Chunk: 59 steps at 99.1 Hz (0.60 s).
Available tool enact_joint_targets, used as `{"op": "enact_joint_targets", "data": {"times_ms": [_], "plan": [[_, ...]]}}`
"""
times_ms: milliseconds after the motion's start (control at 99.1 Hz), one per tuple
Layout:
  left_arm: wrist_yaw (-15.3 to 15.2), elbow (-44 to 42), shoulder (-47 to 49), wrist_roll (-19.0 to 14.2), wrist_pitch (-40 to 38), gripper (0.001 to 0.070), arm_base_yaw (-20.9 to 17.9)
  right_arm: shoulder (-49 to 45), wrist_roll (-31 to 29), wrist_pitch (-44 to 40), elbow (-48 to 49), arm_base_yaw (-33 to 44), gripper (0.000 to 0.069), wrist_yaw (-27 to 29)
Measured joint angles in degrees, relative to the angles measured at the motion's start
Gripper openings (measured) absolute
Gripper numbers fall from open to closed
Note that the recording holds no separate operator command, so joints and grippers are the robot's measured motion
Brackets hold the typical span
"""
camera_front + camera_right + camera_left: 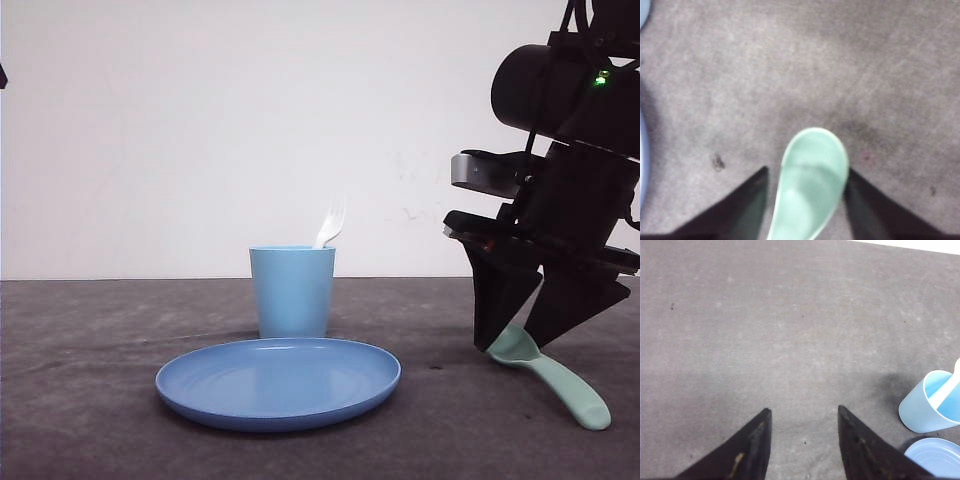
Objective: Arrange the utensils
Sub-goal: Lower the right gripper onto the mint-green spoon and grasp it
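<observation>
The mint-green spoon (560,385) lies on the dark table at the right, its handle pointing toward the front right. My right gripper (512,347) is down at the table with its fingers either side of the spoon's bowl (812,180). The jaws stand apart; one finger touches the bowl's edge and a small gap shows at the other. The white fork (331,222) stands tines up in the light blue cup (292,292). My left gripper (803,410) is open over bare table, with the cup (935,402) and fork handle (946,390) off to its side.
A round blue plate (278,380) sits in front of the cup at the table's middle; its rim (935,457) shows near the left gripper. Bare grey table stretches to the left of the plate. A white wall stands behind.
</observation>
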State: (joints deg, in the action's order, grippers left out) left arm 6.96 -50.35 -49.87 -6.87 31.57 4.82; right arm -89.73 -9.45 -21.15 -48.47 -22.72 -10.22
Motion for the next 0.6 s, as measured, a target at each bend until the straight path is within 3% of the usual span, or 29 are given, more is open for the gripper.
{"op": "enact_joint_targets", "data": {"times_ms": [313,595], "plan": [[0.0,0.0,0.0,0.0,0.0,0.024,0.0,0.0,0.0,-0.46,0.0,-0.11,0.0037,0.81],[0.0,0.0,0.0,0.0,0.0,0.024,0.0,0.13,-0.02,1.97,0.0,-0.28,0.0024,0.76]]}}
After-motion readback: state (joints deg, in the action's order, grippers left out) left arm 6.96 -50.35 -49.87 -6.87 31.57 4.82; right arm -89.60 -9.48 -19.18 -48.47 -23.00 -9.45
